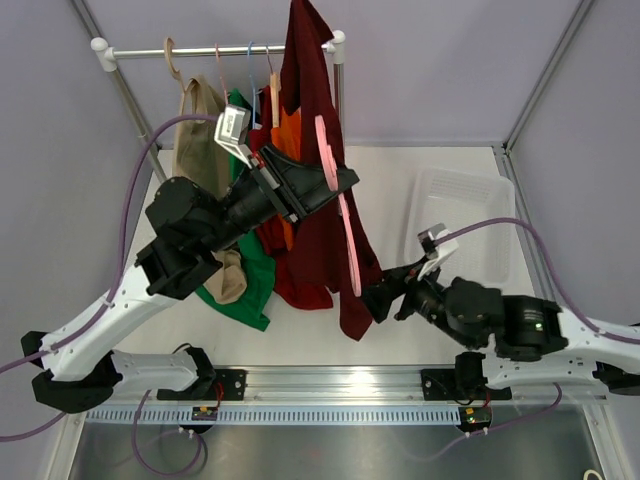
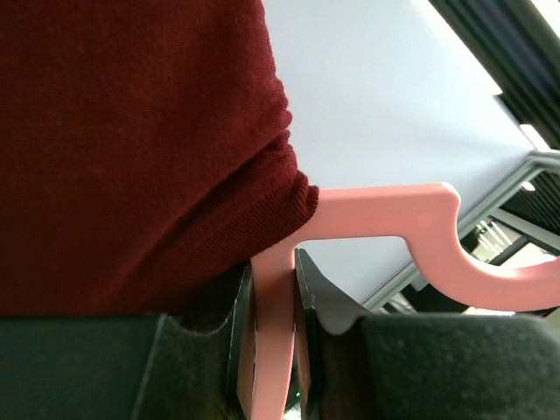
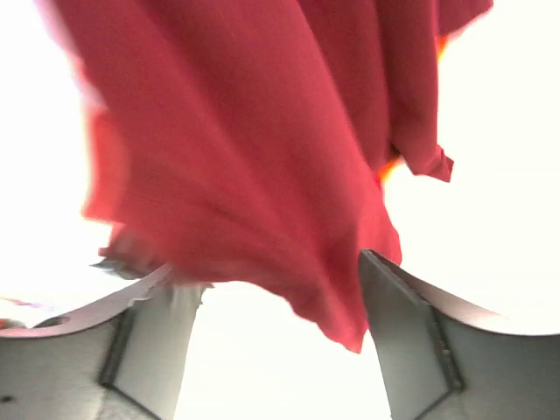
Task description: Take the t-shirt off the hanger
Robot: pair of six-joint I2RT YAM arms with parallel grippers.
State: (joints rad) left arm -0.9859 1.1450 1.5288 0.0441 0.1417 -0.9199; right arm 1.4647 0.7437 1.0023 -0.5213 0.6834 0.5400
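The dark red t-shirt (image 1: pixel 315 250) hangs mid-frame in the top view, running from the top edge down to a low hem just left of the right pincer (image 1: pixel 385 295). It's draped on a pink hanger (image 1: pixel 347 225) that slants down its right side.

Progress, as I judge it: partway.
- The hanger looks to be off the rail (image 1: pixel 200 49). In the left wrist view one shoulder arm sticks out free against the wall, w/ nothing on it.
- Left pincer (image 1: pixel 338 180) is clenched on the hanger's neck. The pink stem is pinched between both jaws (image 2: pixel 274 267), w/ shirt cloth (image 2: pixel 131 149) bunched right beside it, upper left of that frame.
- Right pincer is released, jaws wide apart. The blurred red hem (image 3: pixel 245 149) hangs down between them, not pinched (image 3: pixel 267 271).
- Left to do: get a hold on the cloth, pull it off the hanger, prob. drop it clear.

Around it:
- Green, tan and orange clothes hang on the rail, upper left.
- A white basket (image 1: pixel 470 185) sits on the tabletop (image 1: pixel 400 340), right of centre.

Writing/brands: none readable on shirt, hanger or basket.
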